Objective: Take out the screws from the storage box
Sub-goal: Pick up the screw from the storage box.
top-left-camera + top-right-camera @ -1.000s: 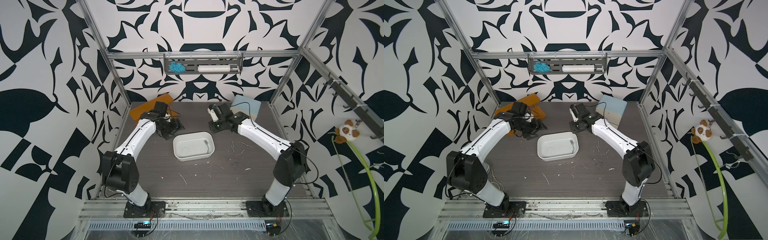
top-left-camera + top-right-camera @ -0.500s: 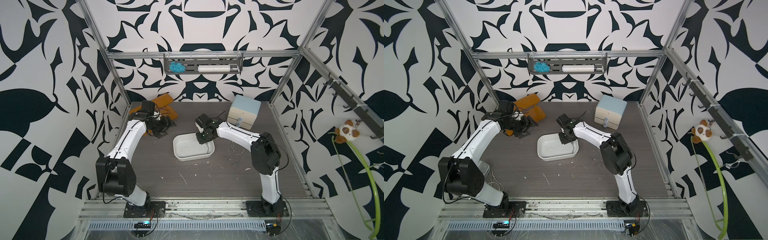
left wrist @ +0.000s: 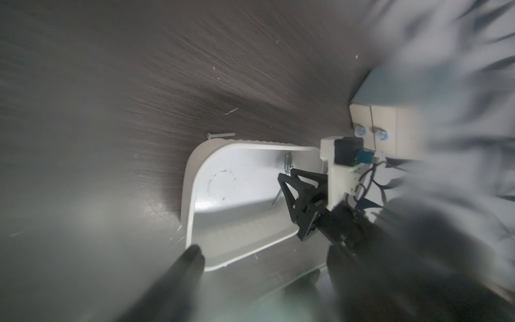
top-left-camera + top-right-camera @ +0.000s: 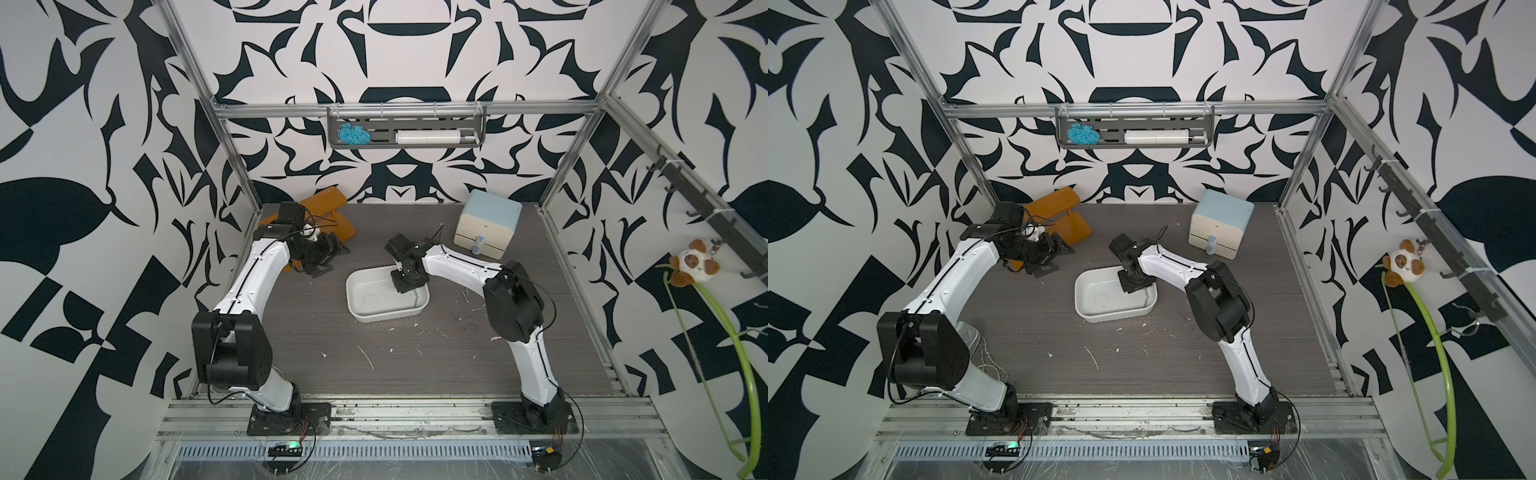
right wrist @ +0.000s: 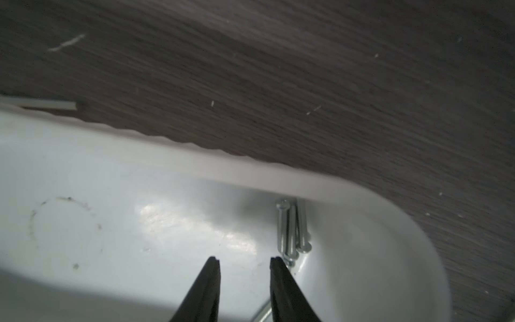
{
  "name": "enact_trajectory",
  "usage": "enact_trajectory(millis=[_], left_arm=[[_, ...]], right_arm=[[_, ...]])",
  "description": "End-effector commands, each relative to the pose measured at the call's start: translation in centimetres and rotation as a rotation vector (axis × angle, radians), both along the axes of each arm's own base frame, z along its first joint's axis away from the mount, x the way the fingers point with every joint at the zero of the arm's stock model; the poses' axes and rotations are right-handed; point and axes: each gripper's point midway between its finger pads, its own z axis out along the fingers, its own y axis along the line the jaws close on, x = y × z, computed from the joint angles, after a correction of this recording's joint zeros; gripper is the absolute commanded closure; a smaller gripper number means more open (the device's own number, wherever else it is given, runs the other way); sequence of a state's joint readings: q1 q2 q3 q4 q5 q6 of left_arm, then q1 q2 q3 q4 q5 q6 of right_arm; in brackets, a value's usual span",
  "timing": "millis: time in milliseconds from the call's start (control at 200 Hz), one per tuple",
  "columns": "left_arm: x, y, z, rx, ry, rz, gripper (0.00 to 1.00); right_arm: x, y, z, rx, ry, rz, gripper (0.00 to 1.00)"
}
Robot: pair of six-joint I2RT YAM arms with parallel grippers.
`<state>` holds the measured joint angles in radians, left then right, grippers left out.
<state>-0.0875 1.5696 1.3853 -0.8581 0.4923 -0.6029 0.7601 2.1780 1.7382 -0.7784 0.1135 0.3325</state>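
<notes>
- The storage box (image 4: 365, 305) sits about mid-table in both top views (image 4: 1096, 307), open side up, between the two arms; the dark wood-grain table (image 4: 374, 374) around it carries scattered white flecks (image 4: 365, 357).
- The screws (image 5: 289, 231) lie inside the box as a small silvery bundle, side by side, against the wall by a rounded corner; the left wrist view shows the same bundle (image 3: 287, 164); in a top view they are only a thin bright line at the right arm's end of the box (image 4: 415, 297).
- A lone screw (image 3: 220, 135) lies on the table just outside the box's rim.
- The right gripper (image 5: 244, 260) points down into the box, seen also from above (image 4: 409, 286); its jaws stand apart with bare white floor between the tips; one tip is just beside the heads of the bundle, and whether it touches them I cannot tell; a silvery piece shows under the fingers at the picture's edge, too cut off to name.
- The left gripper (image 4: 332, 258) hovers over the table beside the orange shelf (image 4: 328, 198), well apart from the box; its jaws are spread wide with nothing between them; its own camera view is blurred.
- The cabinet (image 4: 488, 216), cream with a pale blue top, stands at the back on the right arm's side.
</notes>
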Motion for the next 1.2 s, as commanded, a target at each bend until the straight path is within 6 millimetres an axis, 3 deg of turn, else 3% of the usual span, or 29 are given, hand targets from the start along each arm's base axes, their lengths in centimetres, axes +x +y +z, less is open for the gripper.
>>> enact_trajectory(millis=[0,300,770,960,1115,1195], left_arm=[[-0.5,0.1,-0.1,-0.009,0.026,-0.020,0.23],[-0.5,0.5,-0.1,-0.019,0.025,-0.018,0.23],[-0.5,0.4,0.0,-0.030,0.022,-0.022,0.23],[-0.5,0.4,0.1,-0.031,0.021,-0.022,0.23],[-0.5,0.4,0.2,-0.032,0.021,-0.022,0.23],[-0.5,0.4,0.2,-0.032,0.019,-0.022,0.23]], right_arm=[[0.8,0.1,1.7,-0.007,-0.035,-0.025,0.64],[0.9,-0.9,0.6,-0.026,-0.001,-0.061,0.63],[0.2,0.2,-1.6,-0.006,0.078,-0.024,0.65],[-0.1,0.0,-2.6,-0.012,0.109,-0.022,0.97],[-0.5,-0.2,-3.1,-0.020,0.124,-0.006,1.00],[-0.1,0.0,-2.2,-0.004,0.098,-0.001,1.00]])
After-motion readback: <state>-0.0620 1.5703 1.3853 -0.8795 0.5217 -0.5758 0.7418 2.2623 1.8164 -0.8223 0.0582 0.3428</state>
